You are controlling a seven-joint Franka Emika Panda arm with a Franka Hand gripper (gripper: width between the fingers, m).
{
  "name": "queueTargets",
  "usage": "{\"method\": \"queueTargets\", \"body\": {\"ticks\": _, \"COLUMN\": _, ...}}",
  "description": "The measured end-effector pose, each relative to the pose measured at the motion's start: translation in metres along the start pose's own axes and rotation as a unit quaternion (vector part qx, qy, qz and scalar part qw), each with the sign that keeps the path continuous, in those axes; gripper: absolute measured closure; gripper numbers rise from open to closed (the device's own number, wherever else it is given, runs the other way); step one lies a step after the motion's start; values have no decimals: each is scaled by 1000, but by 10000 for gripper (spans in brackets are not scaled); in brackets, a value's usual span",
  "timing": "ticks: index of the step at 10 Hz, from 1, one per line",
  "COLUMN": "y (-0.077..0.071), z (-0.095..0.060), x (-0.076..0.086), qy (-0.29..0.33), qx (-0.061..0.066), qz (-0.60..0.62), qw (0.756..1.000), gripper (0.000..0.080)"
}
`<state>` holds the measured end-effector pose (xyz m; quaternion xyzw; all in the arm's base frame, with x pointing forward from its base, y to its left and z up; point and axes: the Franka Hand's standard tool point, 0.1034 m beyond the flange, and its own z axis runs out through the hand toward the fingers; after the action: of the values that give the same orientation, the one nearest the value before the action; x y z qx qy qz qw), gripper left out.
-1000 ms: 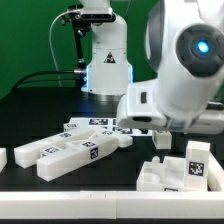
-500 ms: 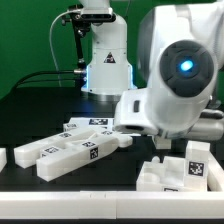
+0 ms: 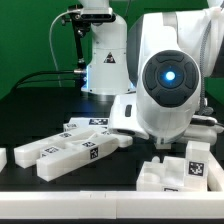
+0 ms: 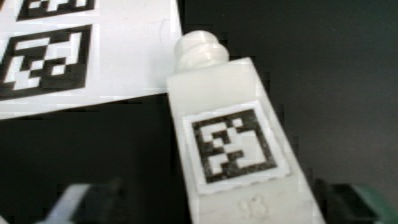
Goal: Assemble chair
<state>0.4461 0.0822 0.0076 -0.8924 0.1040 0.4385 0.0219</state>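
Claw [image 4: 222,203] astride chair bar [image 4: 226,125], gaps either side, marker board [image 4: 80,55] alongside

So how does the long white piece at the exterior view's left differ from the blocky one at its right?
The long piece lies flat and stretched out; the blocky piece is squat and stepped. The long piece's tag faces up; the blocky piece's tag faces the camera. Both are matte white.

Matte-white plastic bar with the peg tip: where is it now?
Wrist view: the matte-white plastic bar lies on the black table beside the marker board, its tagged end between the jaws of the open gripper.
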Motion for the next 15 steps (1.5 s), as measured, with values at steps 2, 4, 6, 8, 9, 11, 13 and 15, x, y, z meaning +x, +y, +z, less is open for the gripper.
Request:
{"method": "queueTargets", "body": {"ticks": 2, "y": 1, "z": 0, "x": 0, "qy": 0, "qx": 1, "qz": 1, "qw": 1000, "gripper": 515}}
{"method": "queueTargets", "body": {"ticks": 4, "y": 3, "z": -3, "x": 0, "qy": 0, "qx": 3, "qz": 0, "qw": 1000, "gripper": 515}}
{"method": "queueTargets", "body": {"ticks": 6, "y": 16, "z": -49, "x": -12, "qy": 6, "qx": 20, "qz": -3, "qw": 1000, "gripper": 515}}
{"method": "queueTargets", "body": {"ticks": 8, "y": 23, "z": -101, "x": -15, "qy": 80, "qx": 41, "qz": -21, "qw": 996, "gripper": 515}}
{"method": "queueTargets", "body": {"ticks": 9, "y": 25, "z": -115, "x": -18, "qy": 130, "qx": 43, "qz": -29, "qw": 990, "gripper": 515}}
{"method": "queueTargets", "body": {"ticks": 11, "y": 24, "z": -118, "x": -16, "qy": 210, "qx": 47, "qz": -33, "qw": 976, "gripper": 515}}
{"method": "queueTargets", "body": {"ticks": 13, "y": 22, "z": -124, "x": -9, "qy": 273, "qx": 51, "qz": -33, "qw": 960, "gripper": 514}}
{"method": "queueTargets", "body": {"ticks": 15, "y": 17, "z": -157, "x": -1, "qy": 337, "qx": 63, "qz": -50, "qw": 938, "gripper": 514}}
